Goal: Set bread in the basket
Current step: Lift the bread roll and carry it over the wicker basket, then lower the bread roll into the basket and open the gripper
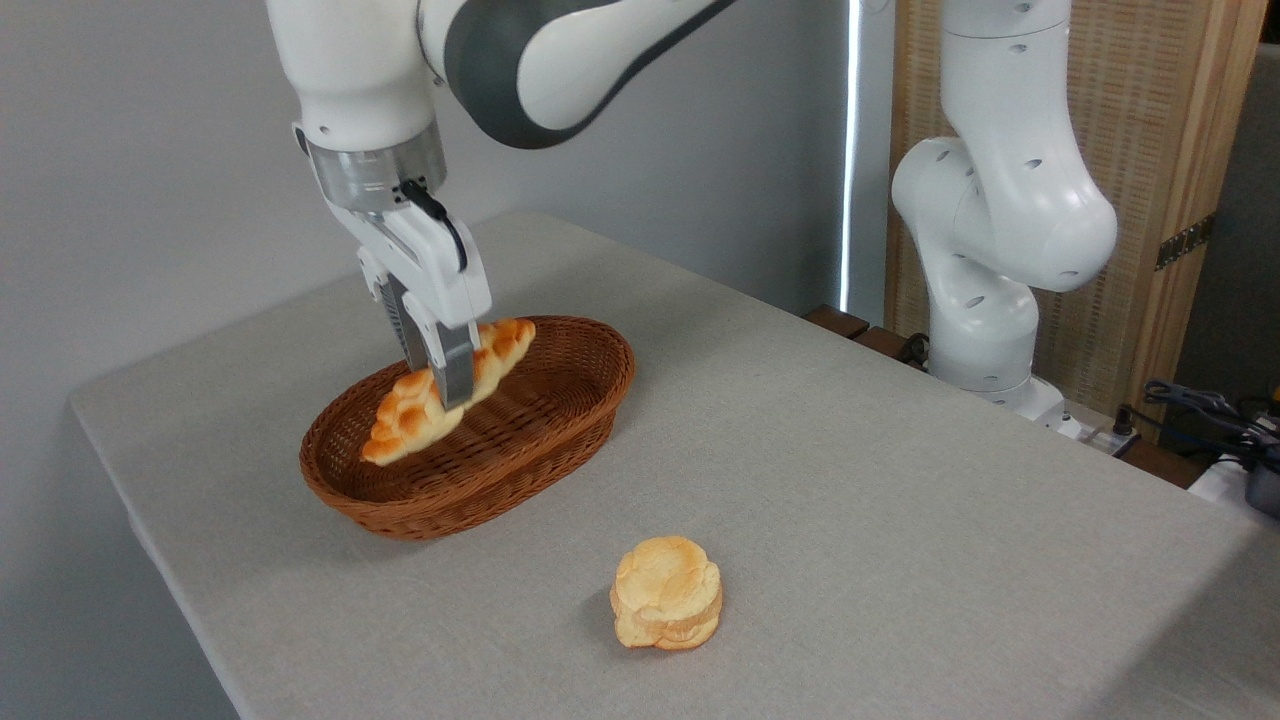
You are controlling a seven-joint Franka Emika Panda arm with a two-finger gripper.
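while gripped: two breads, one basket

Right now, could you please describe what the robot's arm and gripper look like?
The arm is glossy white with rounded segments and dark grey joint sections. A silver metal ring sits at the wrist, with a short black cable. The gripper has a white body and two slim grey fingers.
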